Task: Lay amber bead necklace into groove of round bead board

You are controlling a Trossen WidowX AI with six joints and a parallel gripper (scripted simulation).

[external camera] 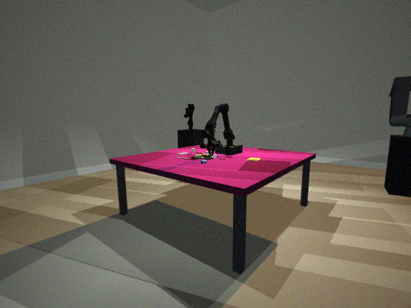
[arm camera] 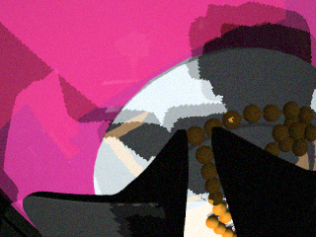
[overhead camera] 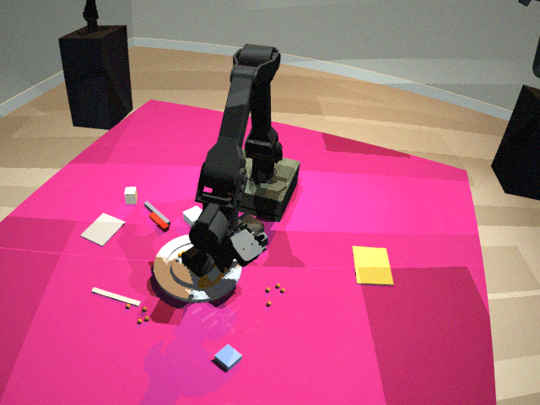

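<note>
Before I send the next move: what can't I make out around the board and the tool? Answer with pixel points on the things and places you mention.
- Board's groove [overhead camera: 173,272]: top view, partly behind the arm.
- Necklace's lower end [arm camera: 229,232]: wrist view, cut off by the bottom edge and the right finger.
- Whether the tool [arm camera: 197,136] pinches a bead: wrist view, dark fingers hide it.
- Necklace's lie: exterior view, too small.

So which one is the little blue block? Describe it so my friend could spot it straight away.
Start at the bright pink table and find the round board. In the top view, the blue block sits below it. Unlike the yellow square, it is blue and smaller.
</note>
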